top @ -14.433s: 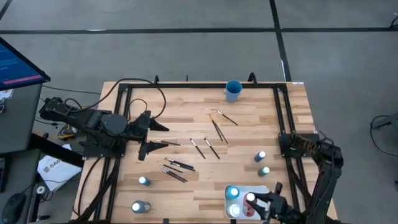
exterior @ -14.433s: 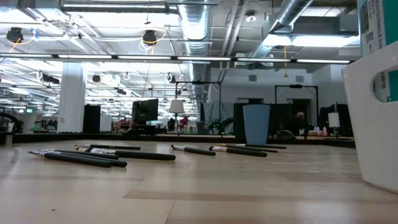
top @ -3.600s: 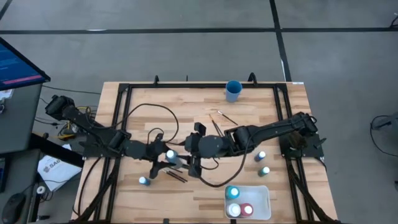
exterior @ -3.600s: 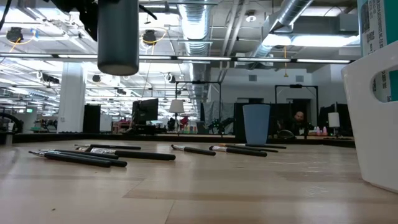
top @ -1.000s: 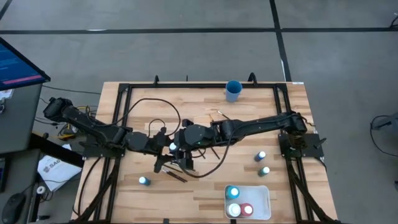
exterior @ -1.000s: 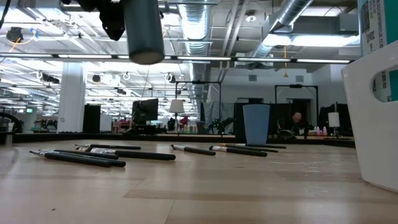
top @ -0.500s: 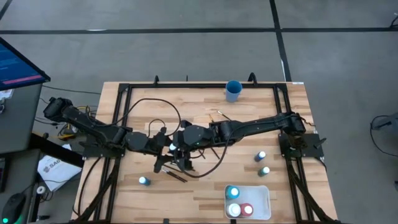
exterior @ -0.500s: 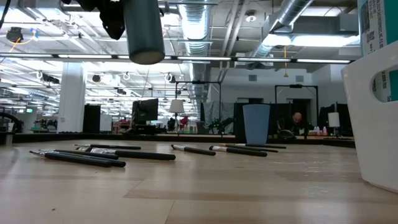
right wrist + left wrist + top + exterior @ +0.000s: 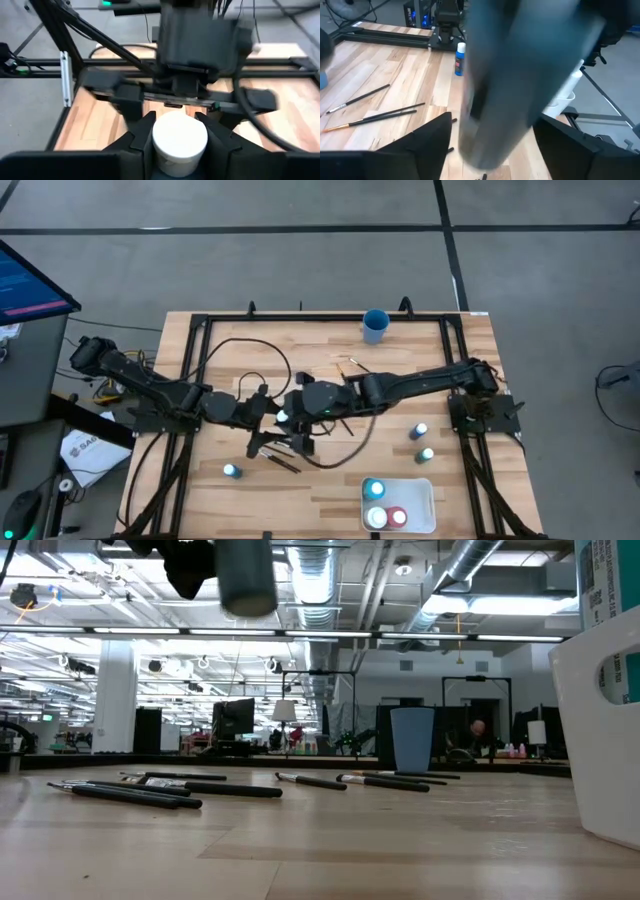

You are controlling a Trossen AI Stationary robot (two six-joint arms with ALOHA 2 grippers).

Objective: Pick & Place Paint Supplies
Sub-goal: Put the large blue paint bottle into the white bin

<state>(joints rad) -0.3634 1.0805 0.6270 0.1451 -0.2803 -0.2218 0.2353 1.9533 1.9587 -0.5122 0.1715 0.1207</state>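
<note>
While the paint bottle (image 9: 179,141) hangs in mid-air over the middle of the table (image 9: 460,380), it sits clamped between the fingers of the right gripper (image 9: 176,131), cap showing. Facing it, the left gripper (image 9: 262,416) stands with its claw spread apart on either side. This looks like a hand-over between arms. Next, I'd guess, the right arm must carry the bottle across to the white tray (image 9: 425,502), where three bottles already stand.

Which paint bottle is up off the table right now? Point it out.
The bottle between the two grippers at the table's middle: the right gripper is closed round its white cap, well above the brushes. The other bottles stand on the table or in the white tray.
</note>
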